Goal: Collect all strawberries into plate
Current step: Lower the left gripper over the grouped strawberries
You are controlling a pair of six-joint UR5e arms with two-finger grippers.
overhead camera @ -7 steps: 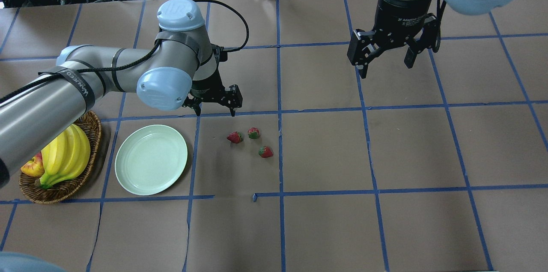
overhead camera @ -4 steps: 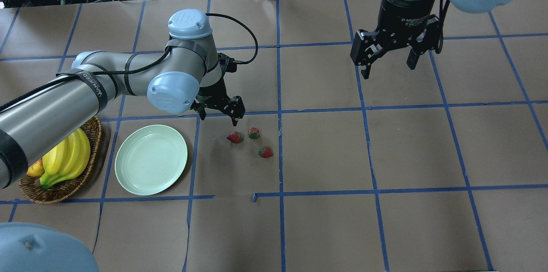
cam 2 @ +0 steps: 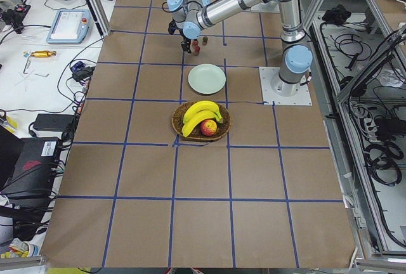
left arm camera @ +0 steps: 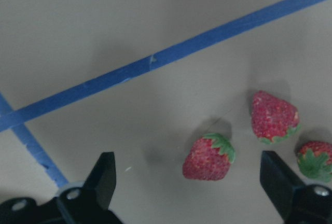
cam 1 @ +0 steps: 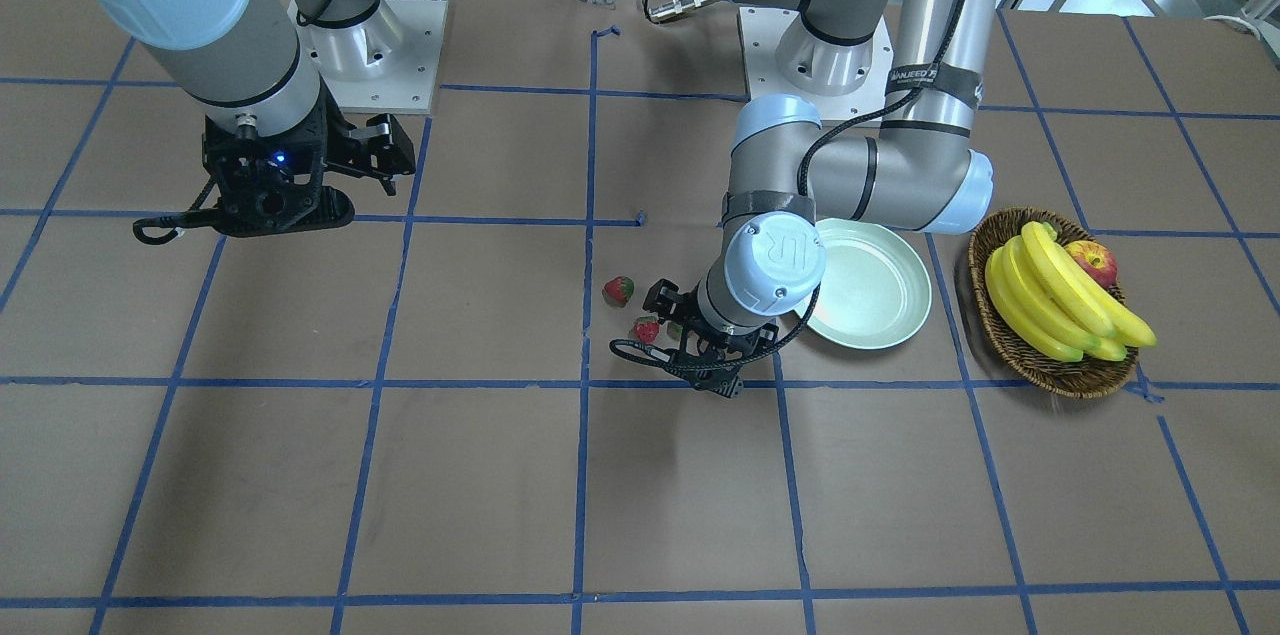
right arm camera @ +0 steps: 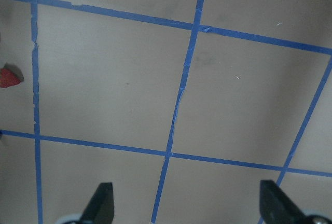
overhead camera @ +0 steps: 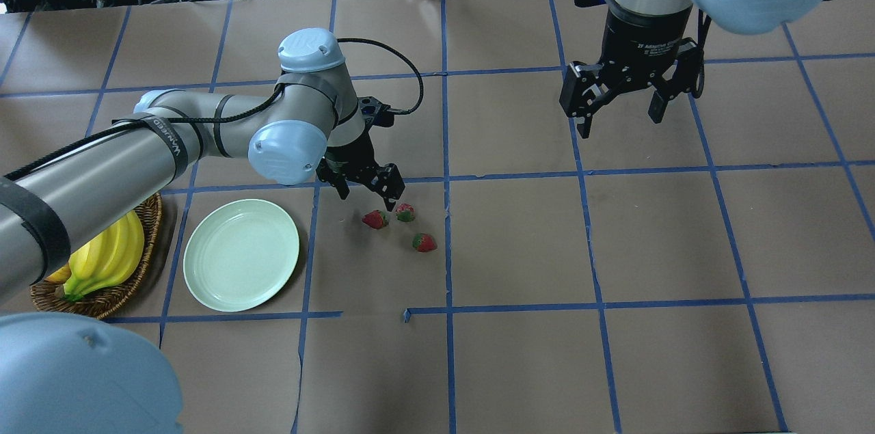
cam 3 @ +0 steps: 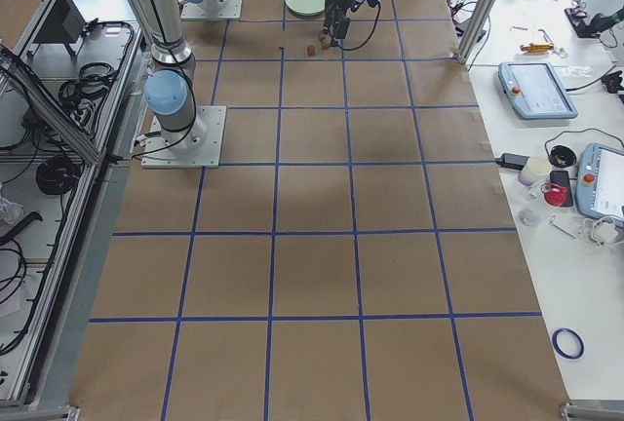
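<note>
Three small red strawberries lie close together on the brown table: one (overhead camera: 374, 219), one (overhead camera: 405, 212) and one (overhead camera: 424, 242). The pale mint plate (overhead camera: 240, 254) sits to their left with nothing on it. My left gripper (overhead camera: 367, 196) hangs open just behind the two nearer berries and holds nothing. In the left wrist view its fingers (left arm camera: 104, 177) stand wide apart, with one strawberry (left arm camera: 209, 157) between them and two more (left arm camera: 273, 116) (left arm camera: 315, 159) to the right. My right gripper (overhead camera: 621, 121) is open and empty, high over the far right of the table.
A wicker basket (overhead camera: 147, 215) with bananas (overhead camera: 102, 253) stands left of the plate; an apple (cam 1: 1090, 263) lies in it too. Blue tape lines cross the table. Cables and devices lie beyond the far edge.
My left arm has moved mainly down, bringing its open gripper lower just behind the strawberries. The right gripper has barely shifted.
</note>
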